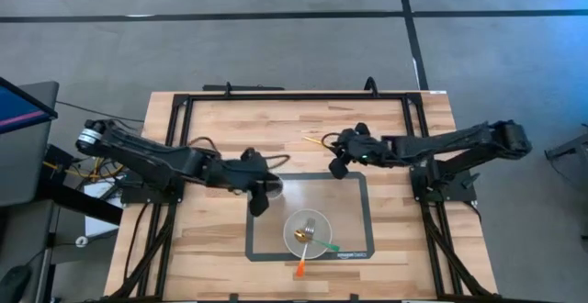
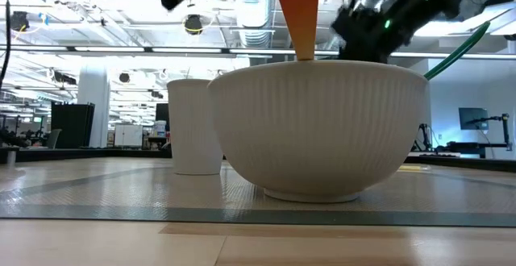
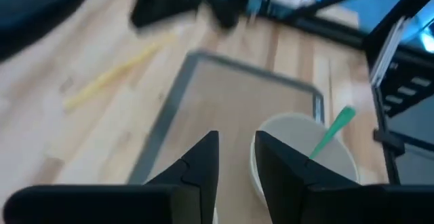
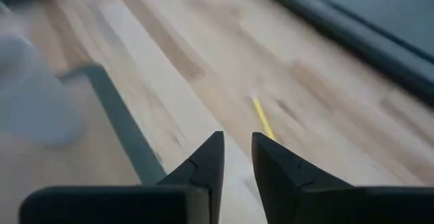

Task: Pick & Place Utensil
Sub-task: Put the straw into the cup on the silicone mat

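A white bowl (image 1: 290, 222) stands on the grey mat and holds an orange-handled fork and a green-handled spoon. Their handles lean on its rim. A yellow utensil (image 1: 319, 140) lies flat on the wood beyond the mat's far edge. My left gripper (image 1: 259, 207) hovers over the mat's left part beside a white cup (image 1: 275, 190), fingers a little apart (image 3: 236, 159) and empty. My right gripper (image 1: 337, 166) hangs near the mat's far edge, just short of the yellow utensil (image 4: 261, 119), narrowly open (image 4: 237, 149) and empty.
The grey mat (image 1: 354, 213) covers the table's middle. A black frame (image 1: 276, 96) runs along the far and side edges. In the low view the cup (image 2: 193, 125) stands left of the bowl (image 2: 322, 129). Bare wood lies left and right of the mat.
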`<state>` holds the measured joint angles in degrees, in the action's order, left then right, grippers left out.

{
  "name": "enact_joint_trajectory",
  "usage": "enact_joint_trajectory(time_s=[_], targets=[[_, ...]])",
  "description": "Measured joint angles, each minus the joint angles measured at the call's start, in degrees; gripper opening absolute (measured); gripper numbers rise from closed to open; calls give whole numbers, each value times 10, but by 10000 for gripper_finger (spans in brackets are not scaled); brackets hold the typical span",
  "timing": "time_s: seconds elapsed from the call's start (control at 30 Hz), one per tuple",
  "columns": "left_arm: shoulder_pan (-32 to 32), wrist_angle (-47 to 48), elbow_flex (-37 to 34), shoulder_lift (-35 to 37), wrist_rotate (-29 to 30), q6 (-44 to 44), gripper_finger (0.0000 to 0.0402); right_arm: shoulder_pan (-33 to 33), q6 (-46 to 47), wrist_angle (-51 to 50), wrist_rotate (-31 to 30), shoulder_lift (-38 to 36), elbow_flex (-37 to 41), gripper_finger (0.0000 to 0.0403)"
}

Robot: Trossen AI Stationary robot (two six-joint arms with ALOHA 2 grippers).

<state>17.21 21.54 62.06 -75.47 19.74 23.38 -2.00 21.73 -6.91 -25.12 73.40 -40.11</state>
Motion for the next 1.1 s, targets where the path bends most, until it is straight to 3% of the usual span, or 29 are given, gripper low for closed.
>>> enact_joint_trajectory(time_s=[0.33,0.67,0.9,1.1], targets=[[0,-49,-46,64,89,-71,97,-75,-11,0,73,142,-45,138],[-2,-59,-131,65,96,-69,97,-126,-22,-3,84,273,-83,159],[-10,-64,-143,66,98,-69,97,-140,-22,3,87,335,-126,121],[-9,-64,-143,66,98,-69,97,-142,-23,0,99,350,-147,21]])
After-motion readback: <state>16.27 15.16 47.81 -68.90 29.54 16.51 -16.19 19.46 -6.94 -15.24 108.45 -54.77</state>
